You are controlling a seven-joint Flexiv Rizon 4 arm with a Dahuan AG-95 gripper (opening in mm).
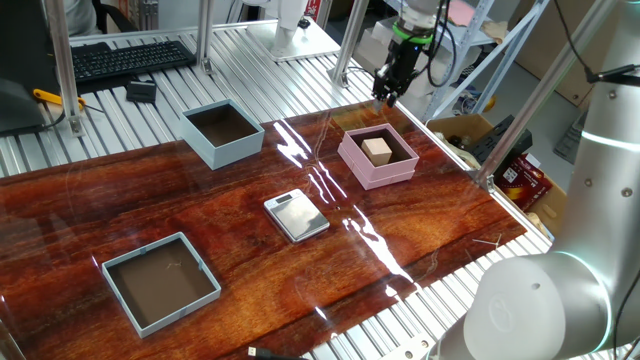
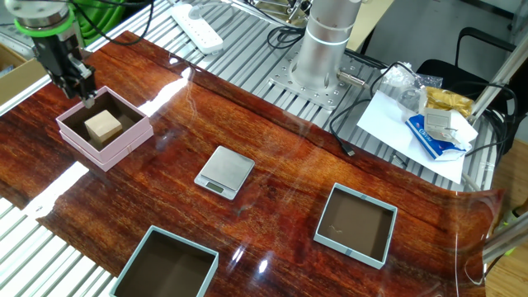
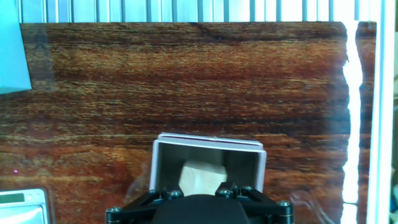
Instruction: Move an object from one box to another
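The object, a small tan cube [image 1: 377, 150] [image 2: 103, 126] [image 3: 202, 175], lies inside the pink box [image 1: 352, 163] [image 2: 115, 153] [image 3: 163, 167] at the table's edge. My gripper [image 1: 386, 96] [image 2: 84, 92] hangs well above the box's far rim, a little to one side of the cube. It is open, holds nothing and touches nothing. In the hand view only its dark body shows at the bottom edge, and the fingertips are hidden. The tall-walled light blue box [image 1: 232, 152] [image 2: 183, 240] [image 3: 11, 56] stands empty across the table.
A flat silver scale [image 1: 297, 215] [image 2: 224, 172] [image 3: 22, 200] lies mid-table. A wider, shallow grey-blue tray [image 1: 118, 300] [image 2: 351, 249] sits empty. The robot base [image 2: 324, 49] with cables and papers [image 2: 412, 124] stands behind the table. A keyboard [image 1: 130, 58] is at the back.
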